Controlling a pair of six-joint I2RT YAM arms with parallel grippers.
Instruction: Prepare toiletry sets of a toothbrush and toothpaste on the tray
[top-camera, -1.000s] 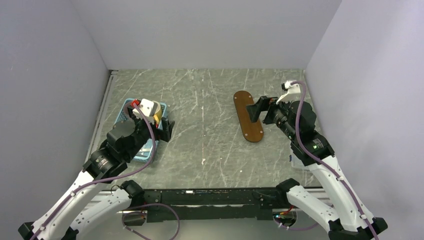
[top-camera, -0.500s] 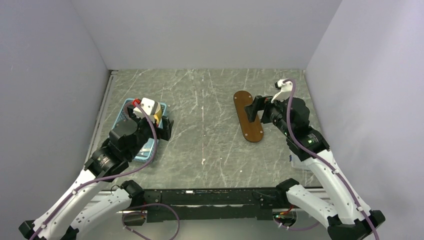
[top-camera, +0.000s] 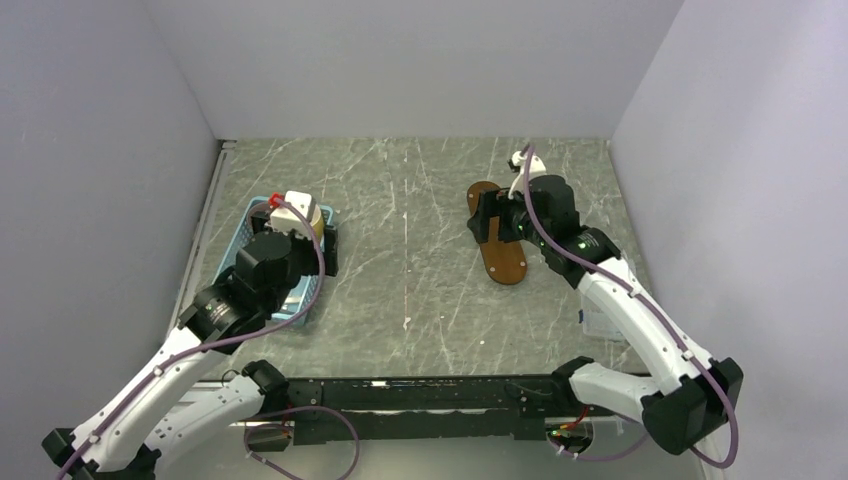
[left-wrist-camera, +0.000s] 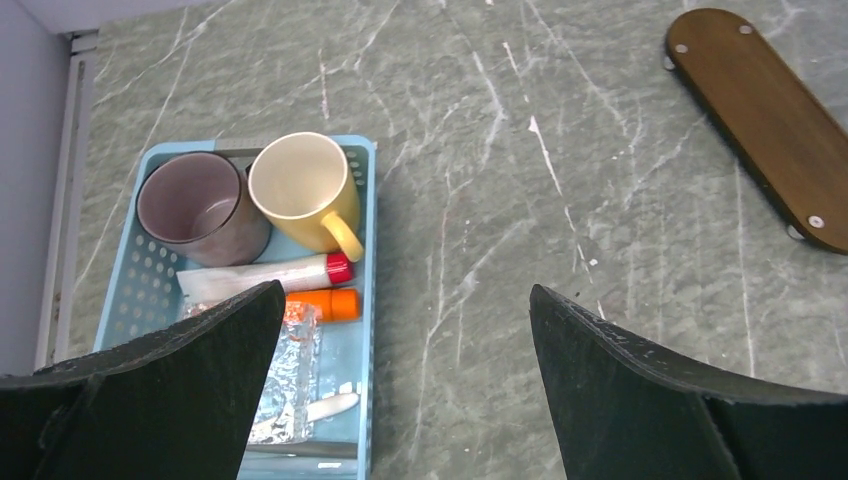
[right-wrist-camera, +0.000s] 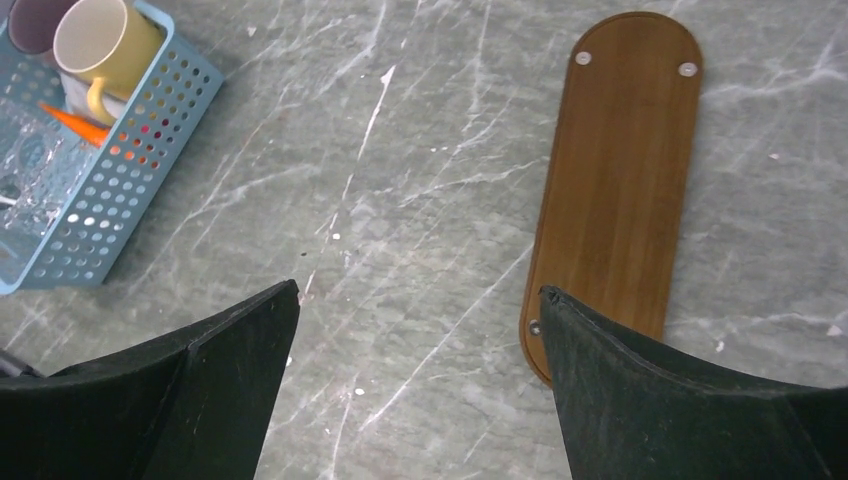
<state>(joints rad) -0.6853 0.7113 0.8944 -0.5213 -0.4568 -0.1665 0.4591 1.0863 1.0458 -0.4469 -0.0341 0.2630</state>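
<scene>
Hanging wide apart with nothing between them, the left jaws frame the light-blue mesh basket (left-wrist-camera: 369, 250) from above; their dark left finger hides the basket's near left corner. The right jaws are likewise spread and empty above the tabletop (right-wrist-camera: 420, 150), and their right finger covers the near end of the tray (right-wrist-camera: 620, 180).

The toothpaste (left-wrist-camera: 322, 304), a small orange tube, lies in the basket just beside a longer white tube with a red cap (left-wrist-camera: 262, 277). Behind them stand a yellow mug (left-wrist-camera: 300, 185) and a grey-mauve mug (left-wrist-camera: 195, 205), touching each other. A crinkled foil pack (left-wrist-camera: 285, 370) lies nearer the camera. A slim white sliver (left-wrist-camera: 330, 406) shows at its edge; whether that is the toothbrush I cannot tell.

The tray lies flat on the tabletop, well apart from the basket to the right, with small pale round dots near its ends. The left wrist view cuts it off at the frame's right edge.

From above, the left arm (top-camera: 262, 268) masks most of the basket and the right arm (top-camera: 560, 225) masks the tray's middle. Any print on the tubes is too small to read.
</scene>
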